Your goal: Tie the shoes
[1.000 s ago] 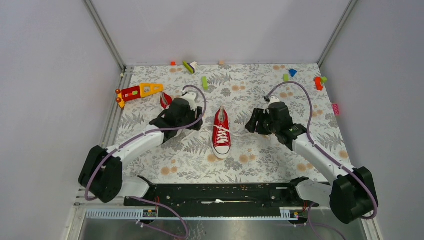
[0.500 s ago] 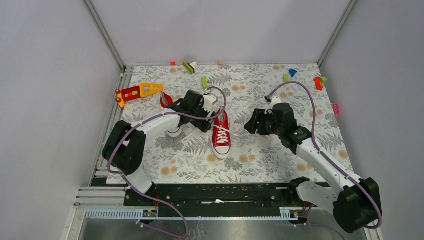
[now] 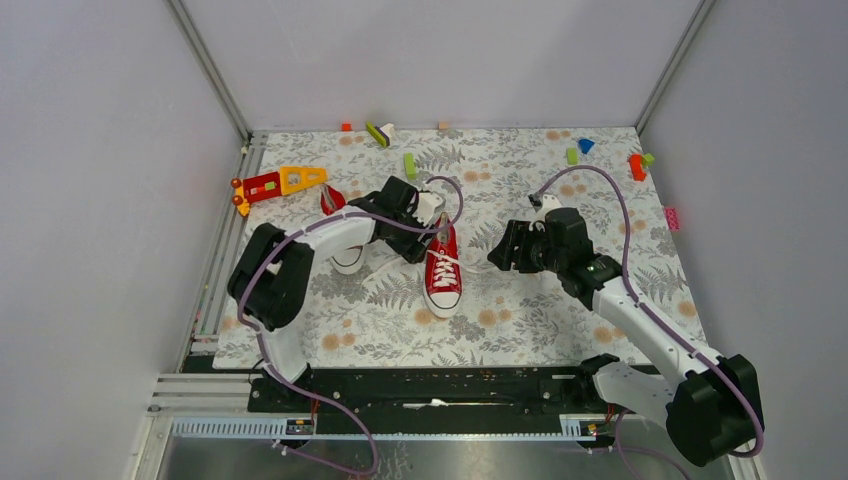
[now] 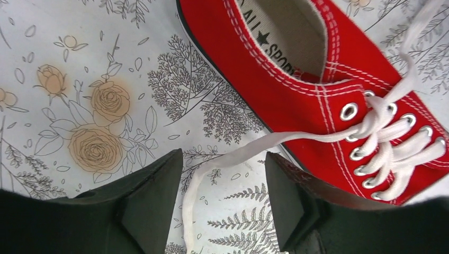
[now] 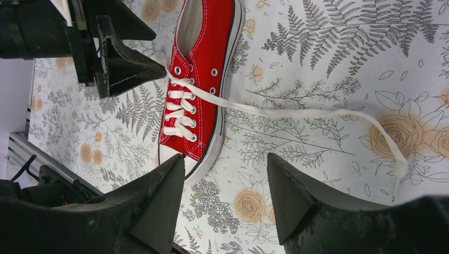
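Note:
One red sneaker (image 3: 441,268) with white laces lies mid-mat, toe toward the arms, laces untied. It also shows in the left wrist view (image 4: 312,79) and the right wrist view (image 5: 198,90). The second red sneaker (image 3: 347,260) lies to its left, mostly hidden under my left arm. My left gripper (image 3: 424,240) is open at the centre shoe's left side; a loose lace (image 4: 233,156) lies on the mat between its fingers, untouched. My right gripper (image 3: 505,250) is open and empty to the shoe's right, above the mat. The other lace (image 5: 296,112) trails right across the mat.
A red-and-yellow toy piece (image 3: 280,183) lies at the back left. Small blocks sit along the back: a green one (image 3: 409,165), a blue one (image 3: 585,145), a red one (image 3: 636,166). A pink block (image 3: 671,217) is at the right edge. Walls enclose the floral mat.
My left gripper has come down and slightly right, to the left side of the centre sneaker, uncovering the second shoe's white toe. My right gripper has barely shifted.

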You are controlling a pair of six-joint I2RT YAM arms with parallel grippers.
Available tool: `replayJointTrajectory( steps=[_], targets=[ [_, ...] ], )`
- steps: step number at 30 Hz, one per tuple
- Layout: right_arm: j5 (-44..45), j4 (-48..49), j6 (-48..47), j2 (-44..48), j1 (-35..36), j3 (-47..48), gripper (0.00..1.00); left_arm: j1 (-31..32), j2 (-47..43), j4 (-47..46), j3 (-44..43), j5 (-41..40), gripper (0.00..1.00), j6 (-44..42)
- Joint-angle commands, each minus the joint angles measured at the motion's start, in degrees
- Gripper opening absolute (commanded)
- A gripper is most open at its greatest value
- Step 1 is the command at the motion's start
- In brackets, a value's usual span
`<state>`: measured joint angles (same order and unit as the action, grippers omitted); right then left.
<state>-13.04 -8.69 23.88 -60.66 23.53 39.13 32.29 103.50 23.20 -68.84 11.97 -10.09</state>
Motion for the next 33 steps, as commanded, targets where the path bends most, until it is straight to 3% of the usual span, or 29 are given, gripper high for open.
replayJointTrajectory(
  steps=[1,5,9,17,23,26,33],
  targets=[
    [-0.3,1.6,1.0,-0.1,0.3,-0.3,0.64,-0.1,2.4,1.5,-4.4,-0.5,0.62,0.0],
    [-0.3,1.7,1.3,-0.3,0.3,-0.3,0.62,-0.3,3.8,2.8,-5.6,0.2,0.45,0.3],
    [-0.6,2.3,1.7,-0.7,0.3,-0.5,0.6,-0.6,3.1,2.7,-5.3,0.7,0.0,1.1],
    [-5.6,3.1,0.4,-6.4,0.7,3.8,0.58,-1.2,-10.2,-12.1,6.5,-1.3,0.0,9.7],
    [-11.4,10.7,0.9,-12.3,2.4,6.7,0.57,-1.2,-17.1,-24.5,15.0,1.0,0.0,19.7],
    [-13.4,14.0,1.1,-15.9,5.1,9.0,0.56,-1.2,-18.4,-30.6,18.3,4.4,0.0,22.3],
    [-18.2,27.0,1.0,-23.1,7.2,11.2,0.55,-1.2,-17.7,-32.5,18.4,7.3,0.0,24.2]
  ],
)
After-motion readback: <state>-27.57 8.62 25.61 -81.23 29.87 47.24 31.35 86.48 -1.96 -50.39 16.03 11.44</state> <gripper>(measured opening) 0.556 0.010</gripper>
